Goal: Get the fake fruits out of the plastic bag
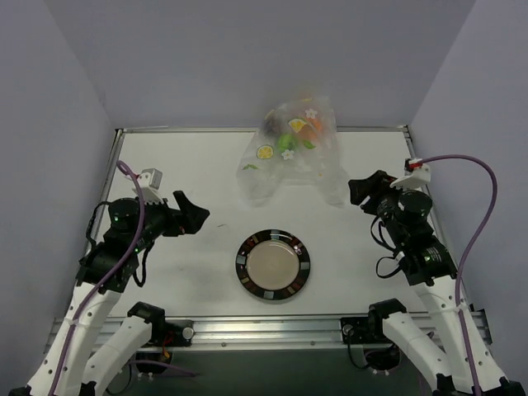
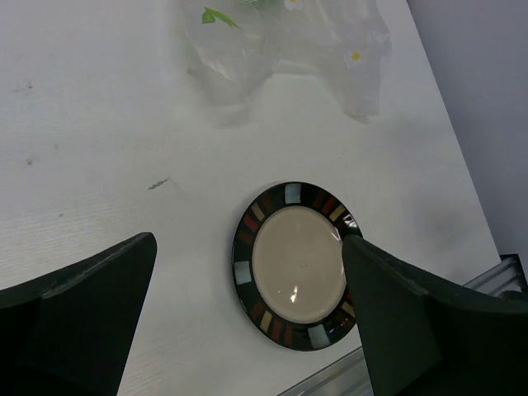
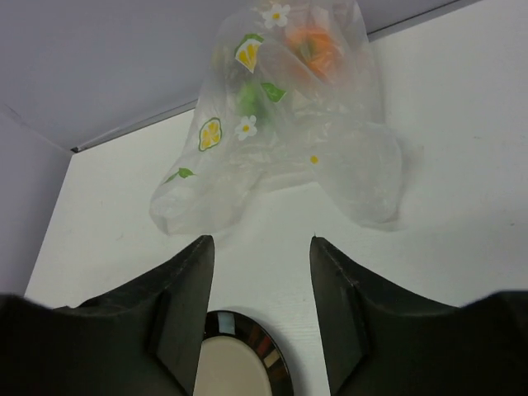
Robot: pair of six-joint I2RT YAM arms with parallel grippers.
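Count: you have one plastic bag (image 1: 289, 157), one plate (image 1: 273, 240) and two grippers. Through the film you can make out three fake fruits.
Fruits: the orange one (image 3: 309, 45) sits high in the bag's far end. The green one (image 3: 247, 99) is a blur lower down in the right wrist view. The dark maroon one (image 1: 271, 124) is at the far left of the bag. All three are inside the plastic.
Bag: clear, crinkly film printed with lemon slices, white flowers and green leaves. It lies slumped at the far edge of the white table (image 1: 165, 165), with two limp lobes pointing toward you.
Plate: round with a cream centre and a glossy black rim of coloured blocks. It lies near the front, between the arms and well apart from the bag.
Left gripper (image 1: 194, 214): your jaws are spread wide, holding nothing and clear of the table's things.
Right gripper (image 1: 359, 191): your jaws are parted moderately and empty. It faces the bag without touching it.
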